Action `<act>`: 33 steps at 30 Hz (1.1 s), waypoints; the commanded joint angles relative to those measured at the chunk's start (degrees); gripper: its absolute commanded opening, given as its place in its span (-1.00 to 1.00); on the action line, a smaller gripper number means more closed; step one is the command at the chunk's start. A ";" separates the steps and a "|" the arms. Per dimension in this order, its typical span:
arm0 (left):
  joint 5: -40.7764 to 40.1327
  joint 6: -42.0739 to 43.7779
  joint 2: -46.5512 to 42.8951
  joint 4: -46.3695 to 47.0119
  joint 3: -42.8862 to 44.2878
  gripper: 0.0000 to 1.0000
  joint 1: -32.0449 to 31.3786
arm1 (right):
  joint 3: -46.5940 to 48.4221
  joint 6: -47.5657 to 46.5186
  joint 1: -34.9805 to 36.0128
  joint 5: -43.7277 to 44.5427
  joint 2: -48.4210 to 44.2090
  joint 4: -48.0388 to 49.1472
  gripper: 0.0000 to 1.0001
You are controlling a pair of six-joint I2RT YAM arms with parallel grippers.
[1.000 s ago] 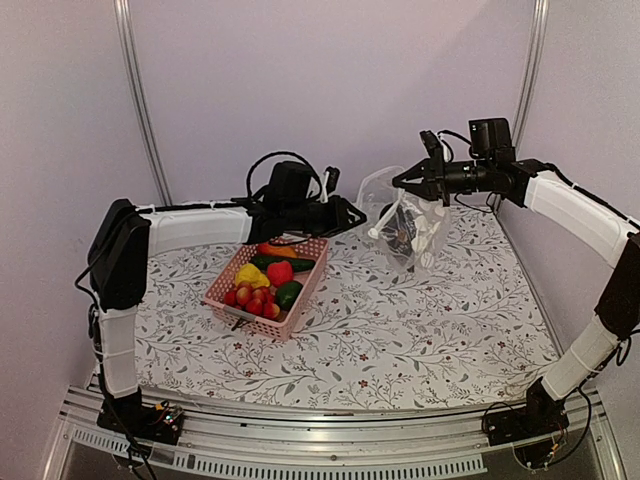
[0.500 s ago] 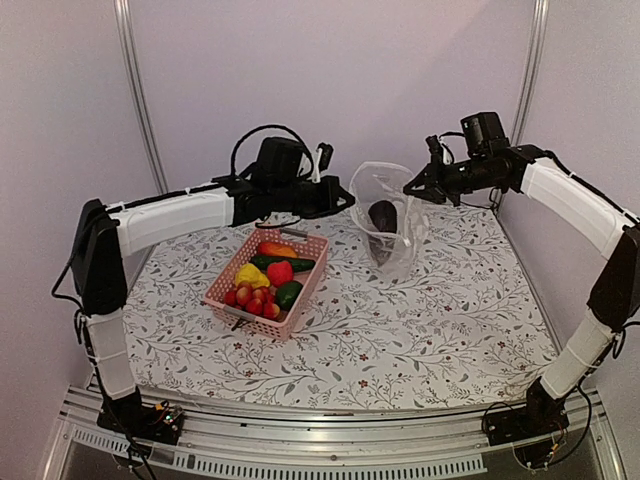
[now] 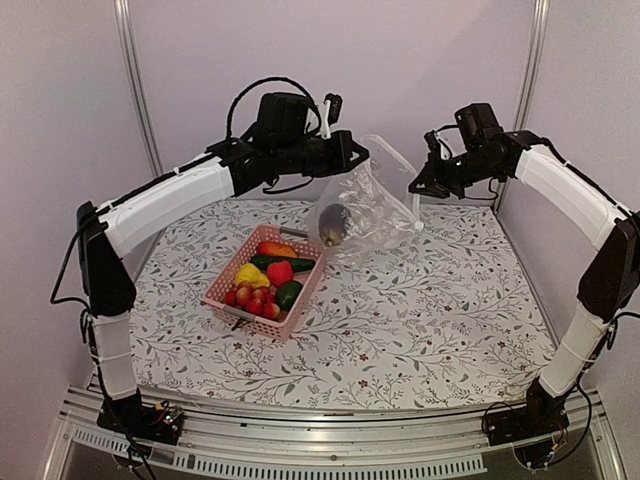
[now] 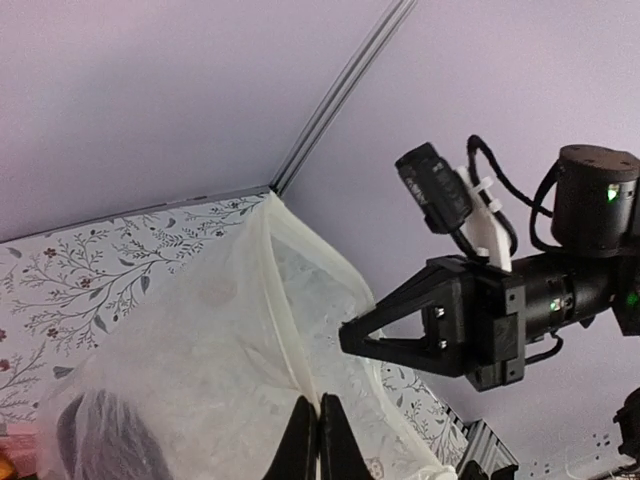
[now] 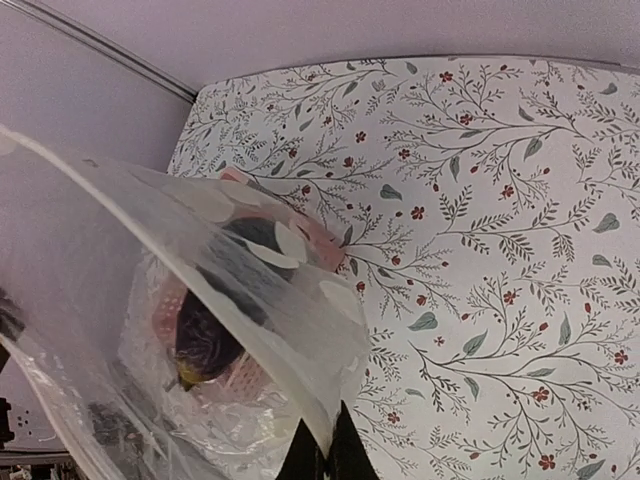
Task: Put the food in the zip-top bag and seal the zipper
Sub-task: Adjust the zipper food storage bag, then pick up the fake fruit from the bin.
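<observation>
Top external view: one zip-top bag (image 3: 372, 200) held up between two arms, left gripper (image 3: 357, 160) and right gripper (image 3: 414, 188) each clamped shut on its mouth edge, one eggplant (image 3: 333, 222) inside, other food (image 3: 268, 282) in one pink basket (image 3: 222, 277).

Clear bag (image 3: 375, 200), dark purple eggplant (image 3: 333, 224), pink basket (image 3: 240, 315), white tablecloth (image 3: 430, 320) with grey-green leaves, red blossoms.

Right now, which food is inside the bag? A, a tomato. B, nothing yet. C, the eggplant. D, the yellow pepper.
C: the dark eggplant shows through the clear bag, while the pepper and tomato lie in the basket.
</observation>
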 commanded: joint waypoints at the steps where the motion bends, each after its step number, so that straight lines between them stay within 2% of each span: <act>1: -0.87 0.04 1.85 -5.54 0.79 -1.00 1.60 | 4.42 -1.25 0.01 2.65 -1.88 0.58 -1.00; 2: -0.95 0.42 2.60 -7.36 0.90 -0.89 1.91 | 3.82 -1.88 -0.14 2.39 -1.09 0.44 -1.00; 6: -2.83 3.47 1.66 -13.93 0.15 -0.14 2.53 | -0.17 -3.29 -0.95 0.25 1.37 0.58 -1.00; 8: -6.10 6.04 -2.13 -15.24 -3.95 0.21 2.38 | -3.50 -3.41 -0.99 0.63 1.07 2.89 -1.00; 11: -11.53 8.23 -9.85 -16.10 -14.11 0.55 2.75 | -7.91 -3.32 -0.79 0.45 0.23 5.30 -1.00; 15: -14.70 8.23 -14.55 -21.64 -25.32 0.61 4.87 | -10.67 -3.56 -0.36 -1.02 0.37 5.97 -1.00; 20: -12.51 5.33 -13.59 -29.35 -30.91 0.66 8.45 | -10.79 -4.14 -0.13 -2.15 0.55 6.20 -1.00; 24: -11.48 0.28 -10.08 -30.00 -30.29 0.71 10.24 | -11.36 -3.79 -0.13 -1.94 -0.32 6.53 -1.00; 27: -11.12 -4.66 -5.25 -30.89 -26.71 0.73 11.63 | -11.78 -3.39 -0.05 -2.79 -0.80 6.64 -1.00; 33: -6.89 -10.95 3.01 -28.28 -22.38 0.61 13.24 | -11.31 -3.17 0.14 -4.05 -0.94 6.62 -1.00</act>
